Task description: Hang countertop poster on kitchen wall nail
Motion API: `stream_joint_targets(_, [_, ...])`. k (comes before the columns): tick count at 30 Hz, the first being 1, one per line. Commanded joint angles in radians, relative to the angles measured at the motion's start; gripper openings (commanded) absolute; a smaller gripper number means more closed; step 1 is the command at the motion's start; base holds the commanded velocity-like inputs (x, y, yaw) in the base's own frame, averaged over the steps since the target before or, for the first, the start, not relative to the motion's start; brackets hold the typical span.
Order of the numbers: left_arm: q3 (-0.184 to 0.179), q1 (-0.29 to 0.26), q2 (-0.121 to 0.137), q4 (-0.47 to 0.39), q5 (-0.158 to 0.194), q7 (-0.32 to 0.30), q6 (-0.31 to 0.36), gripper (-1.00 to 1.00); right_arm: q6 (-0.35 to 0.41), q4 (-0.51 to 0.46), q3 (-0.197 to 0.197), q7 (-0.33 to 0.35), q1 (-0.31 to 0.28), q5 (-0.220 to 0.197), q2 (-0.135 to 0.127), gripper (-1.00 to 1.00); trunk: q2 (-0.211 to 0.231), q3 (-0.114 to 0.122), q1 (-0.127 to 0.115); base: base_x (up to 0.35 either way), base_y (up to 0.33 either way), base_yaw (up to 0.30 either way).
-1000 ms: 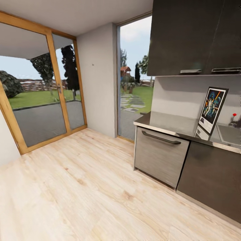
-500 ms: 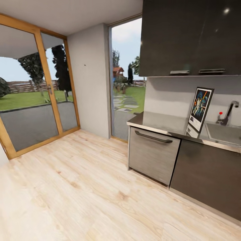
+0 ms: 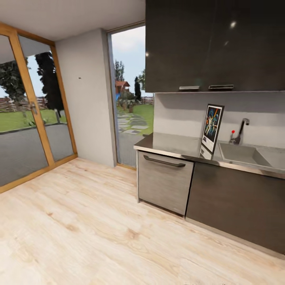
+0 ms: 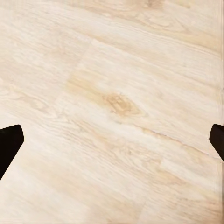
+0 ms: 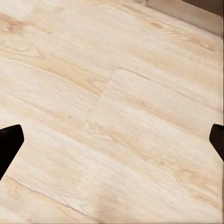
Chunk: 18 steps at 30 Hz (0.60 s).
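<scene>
the left gripper (image 4: 112,140) hangs over bare wooden floor (image 4: 116,93), its two dark fingertips (image 4: 9,142) showing at opposite edges of the wrist picture, spread wide with nothing between them; the right gripper (image 5: 112,140) is the same, released and empty, fingertips (image 5: 9,142) far apart over the planks, with a strip of the cabinet base just visible at one corner. outward from there, the whole head picture has slid over the last second: the glass doors (image 3: 27,118) have drifted toward the left edge, while the sink (image 3: 241,154) and tap (image 3: 239,130), cut off a second ago, are now fully in sight. that is the camera turning with the robot, not the furniture moving. the poster (image 3: 212,127) stands upright on the kitchen countertop (image 3: 166,143), clear of the splashback, just beside the sink's near end and above the seam between the brushed-metal drawer (image 3: 164,182) and the dark cabinet door. it now sits nearer the middle of the view, so the robot seems to be swinging round to face it, though it is still well apart from the counter. a wall nail (image 3: 79,78) shows as a dark speck on the pale wall section between the doors and the tall window. the pick-up is not yet begun; the approach has to close first.
</scene>
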Motion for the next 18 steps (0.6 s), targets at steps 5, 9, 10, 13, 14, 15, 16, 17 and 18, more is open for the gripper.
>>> stream_joint_targets(5, [0.001,0.000,0.000,-0.001,-0.001,0.000,-0.002,1.00,-0.003,0.001,0.000,0.000,-0.001,0.001,0.000,1.00,0.000,0.003,0.000,0.000,0.000,-0.275])
stream_joint_targets(9, [0.001,0.000,0.000,-0.001,-0.001,0.000,-0.002,1.00,-0.003,0.001,0.000,0.000,-0.001,0.001,0.000,1.00,0.000,0.007,0.000,0.000,0.000,-0.275])
stream_joint_targets(10, [0.001,0.000,0.000,-0.001,-0.001,0.000,-0.002,1.00,-0.003,0.001,0.000,0.000,-0.001,0.001,0.000,1.00,0.000,0.008,0.000,0.000,0.000,-0.276])
stream_joint_targets(13, [0.001,0.000,0.000,-0.001,-0.001,0.000,-0.002,1.00,-0.003,0.001,0.000,0.000,-0.001,0.001,0.000,1.00,0.000,0.010,0.000,0.000,0.000,-0.276])
stream_joint_targets(14, [0.001,0.000,0.000,-0.001,-0.001,0.000,-0.002,1.00,-0.003,0.001,0.000,0.000,-0.001,0.001,0.000,1.00,0.000,0.011,0.000,0.000,0.000,-0.276])
stream_joint_targets(15, [0.001,0.000,0.000,-0.001,-0.001,0.000,-0.002,1.00,-0.003,0.001,0.000,0.000,-0.001,0.001,0.000,1.00,0.000,0.012,0.000,0.000,0.000,-0.276])
stream_joint_targets(16, [0.001,0.000,0.000,-0.001,-0.001,0.000,-0.002,1.00,-0.003,0.001,0.000,0.000,-0.001,0.001,0.000,1.00,0.000,0.013,0.000,0.000,0.000,-0.276])
stream_joint_targets(17, [0.001,0.000,0.000,-0.001,-0.001,0.000,-0.002,1.00,-0.003,0.001,0.000,0.000,-0.001,0.001,0.000,1.00,0.000,0.014,0.000,0.000,0.000,-0.276])
stream_joint_targets(18, [0.001,0.000,0.000,-0.001,-0.001,0.000,-0.002,1.00,-0.003,0.001,0.000,0.000,-0.001,0.001,0.000,1.00,0.000,0.014,0.000,0.000,0.000,-0.276])
